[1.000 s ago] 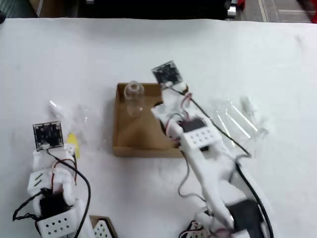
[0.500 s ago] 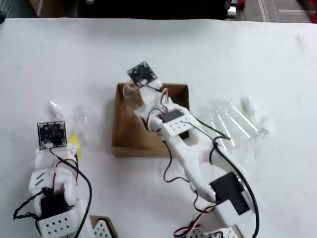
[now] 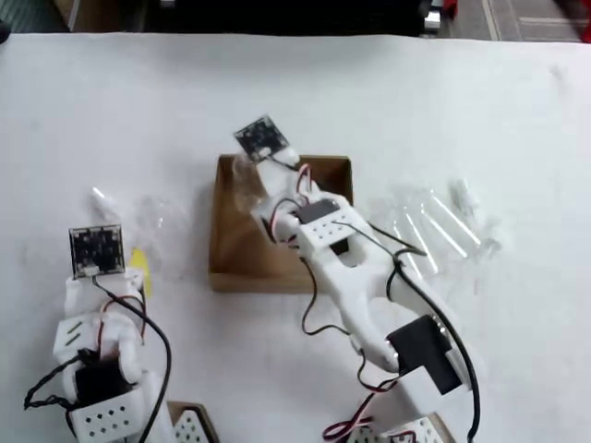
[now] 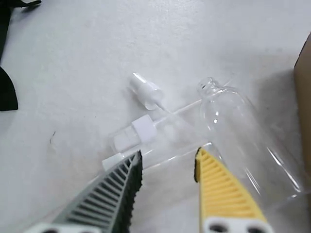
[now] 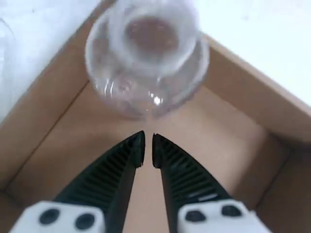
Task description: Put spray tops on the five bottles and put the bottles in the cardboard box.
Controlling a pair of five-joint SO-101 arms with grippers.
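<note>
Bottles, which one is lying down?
The clear bottle on the table before the left gripper lies on its side; the other bottle, in the cardboard box, stands upright.

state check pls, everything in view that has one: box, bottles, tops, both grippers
cardboard box: open, one bottle inside.
bottle in box: upright, neck open, no spray top.
bottle on table: on its side, no spray top.
spray tops: loose on the table, unfitted.
left gripper: open, empty, above the bottle on table.
right gripper: almost shut, empty, over the cardboard box.
</note>
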